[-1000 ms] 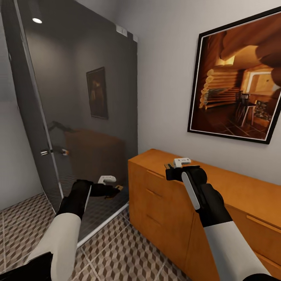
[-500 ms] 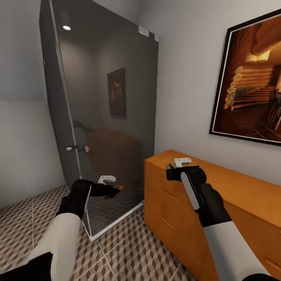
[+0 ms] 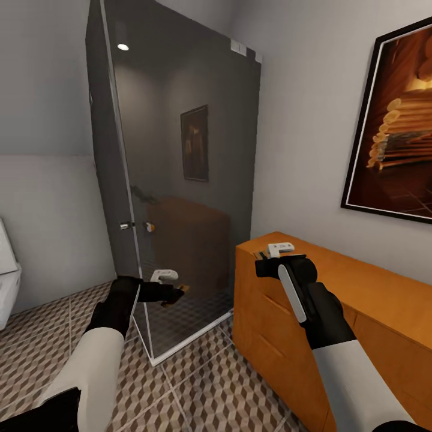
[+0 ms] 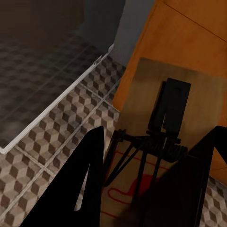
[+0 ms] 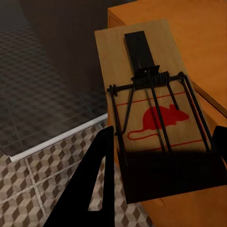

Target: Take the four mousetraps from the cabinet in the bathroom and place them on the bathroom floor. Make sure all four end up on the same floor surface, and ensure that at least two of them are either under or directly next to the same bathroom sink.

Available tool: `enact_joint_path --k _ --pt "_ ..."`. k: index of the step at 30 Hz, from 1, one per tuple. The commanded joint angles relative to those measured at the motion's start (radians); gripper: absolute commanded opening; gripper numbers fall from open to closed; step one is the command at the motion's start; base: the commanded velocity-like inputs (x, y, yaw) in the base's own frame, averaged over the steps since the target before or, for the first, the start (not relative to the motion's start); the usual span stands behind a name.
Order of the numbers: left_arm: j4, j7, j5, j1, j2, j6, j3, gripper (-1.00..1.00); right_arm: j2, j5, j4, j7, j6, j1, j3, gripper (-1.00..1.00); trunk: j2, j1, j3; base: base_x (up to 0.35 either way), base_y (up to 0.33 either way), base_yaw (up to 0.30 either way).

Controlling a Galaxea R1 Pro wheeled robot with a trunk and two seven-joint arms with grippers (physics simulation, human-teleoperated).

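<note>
Two mousetraps are up off the ground, one in each gripper. In the right wrist view the right gripper has its fingers pressed against both long edges of a tan mousetrap — jaws clamped on it, red mouse print and dark wire spring facing the camera. In the left wrist view the left gripper is clamped the same way on the other mousetrap, board tilted, its black plate and coiled spring plain to see, a red outline at the near end.

From the head camera, the left gripper sits at about 8 o'clock of centre, hanging above the bathroom floor with its cube-pattern tiles, right in front of the dark glass shower enclosure. The right gripper sits at about 5 o'clock, just over the near corner of the orange-brown cabinet, which runs off toward 4 o'clock along the grey wall.

A framed picture of a log cabin interior hangs on the wall at 3 o'clock — above the cabinet. At 9 o'clock, a white fixture peeks in at the frame edge; it is a toilet.
</note>
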Motion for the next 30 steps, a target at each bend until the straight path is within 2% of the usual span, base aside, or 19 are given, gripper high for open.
enact_joint_path --k 1,8,30 --pt "-0.001 -0.011 -0.012 -0.001 -0.002 0.002 0.006 -1.0 0.0 -0.012 -0.001 -0.009 0.003 -0.001 0.001 -1.0 -0.001 0.0 -0.001 0.0 0.0 0.01" --pt "-0.001 -0.011 -0.011 -0.001 -0.002 0.002 0.006 -1.0 0.001 -0.012 0.015 -0.008 0.003 -0.001 0.002 -1.0 -0.001 0.0 0.0 0.0 0.0 0.135" --pt "-0.002 -0.011 -0.008 -0.001 -0.002 0.002 0.006 -1.0 0.002 -0.011 0.052 -0.008 0.003 -0.001 0.002 -1.0 -0.001 0.0 0.012 0.0 0.0 0.263"
